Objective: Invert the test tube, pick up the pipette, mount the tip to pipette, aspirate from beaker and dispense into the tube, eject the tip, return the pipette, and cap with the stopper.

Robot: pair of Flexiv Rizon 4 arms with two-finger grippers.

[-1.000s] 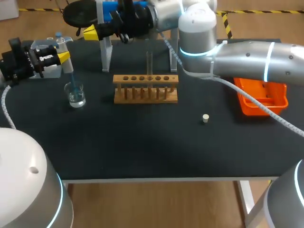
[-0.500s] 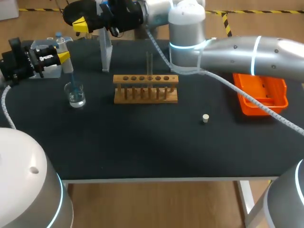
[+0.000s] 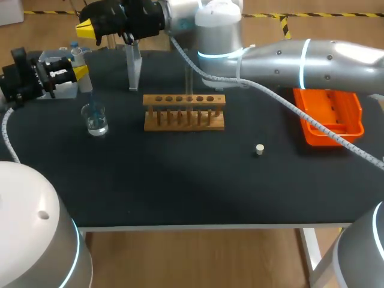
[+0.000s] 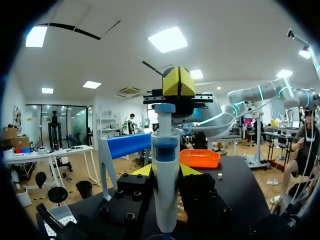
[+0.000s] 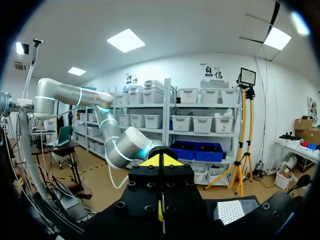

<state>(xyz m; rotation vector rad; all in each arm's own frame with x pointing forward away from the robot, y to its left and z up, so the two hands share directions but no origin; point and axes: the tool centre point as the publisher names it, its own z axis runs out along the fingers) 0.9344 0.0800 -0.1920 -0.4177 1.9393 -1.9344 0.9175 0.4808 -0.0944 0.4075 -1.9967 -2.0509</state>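
Note:
My left gripper (image 3: pixel 77 71) is shut on the pipette (image 3: pixel 76 57) at the table's far left and holds it upright. The pipette's blue tip (image 3: pixel 92 103) dips into the glass beaker (image 3: pixel 96 120). In the left wrist view the pipette (image 4: pixel 165 175) stands between my yellow fingers (image 4: pixel 141 170). My right gripper (image 3: pixel 88 27) is shut and empty. It hangs just above the pipette's plunger (image 4: pixel 164 107), and its joined yellow tips (image 4: pixel 178 82) show there. A clear test tube (image 3: pixel 188 79) stands upright in the wooden rack (image 3: pixel 184 112). The white stopper (image 3: pixel 259 149) lies on the mat to the rack's right.
An orange tray (image 3: pixel 332 117) sits at the right. The pipette stand (image 3: pixel 133 66) rises behind the rack's left end. A white box (image 3: pixel 62 90) lies by my left gripper. My right arm (image 3: pixel 288 57) stretches across the back of the table, above the rack.
My right arm has swung left along the back edge, bringing its shut gripper from near the stand to above the pipette's top. The left gripper and pipette have not moved.

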